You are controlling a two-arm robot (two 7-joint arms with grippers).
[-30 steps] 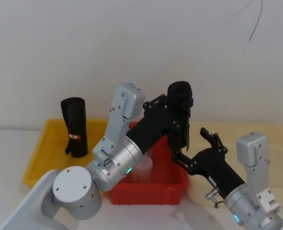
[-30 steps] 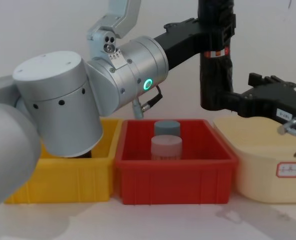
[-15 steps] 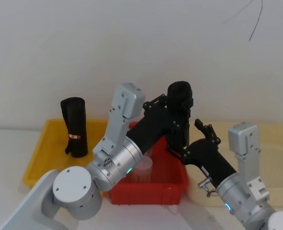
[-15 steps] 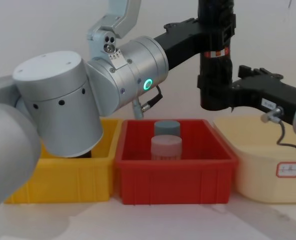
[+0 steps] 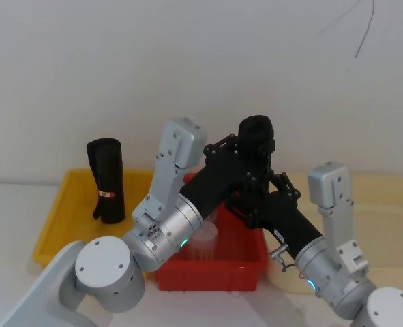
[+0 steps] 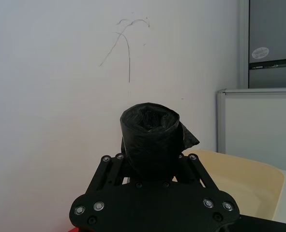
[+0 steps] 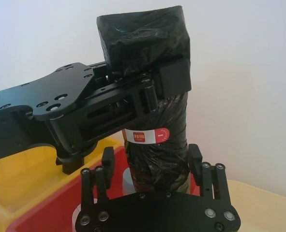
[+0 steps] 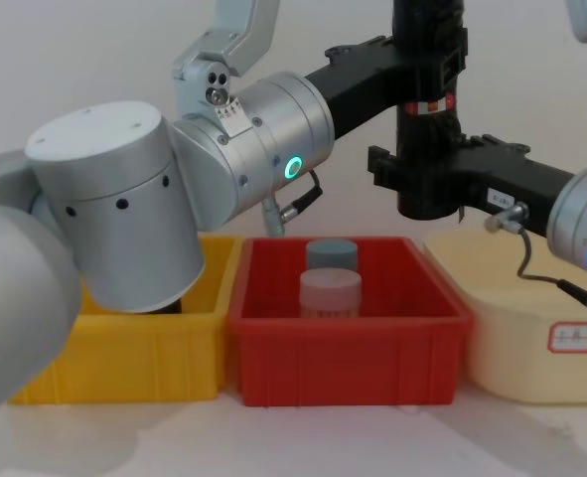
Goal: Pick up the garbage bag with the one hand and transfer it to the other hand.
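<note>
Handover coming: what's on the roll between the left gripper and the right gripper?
Right wrist view: only the label band and bare black plastic of the garbage bag, left gripper above, right gripper below.

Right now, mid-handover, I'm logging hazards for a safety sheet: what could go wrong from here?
1. The right pincer brackets the garbage bag low down with its fingers apart; if the left pincer lets go first, the roll likely drops onto the jars in the red bin.
2. Gripped that low, the tall glossy roll may tip or slide.
3. The two pincers sit close together and could knock.
</note>
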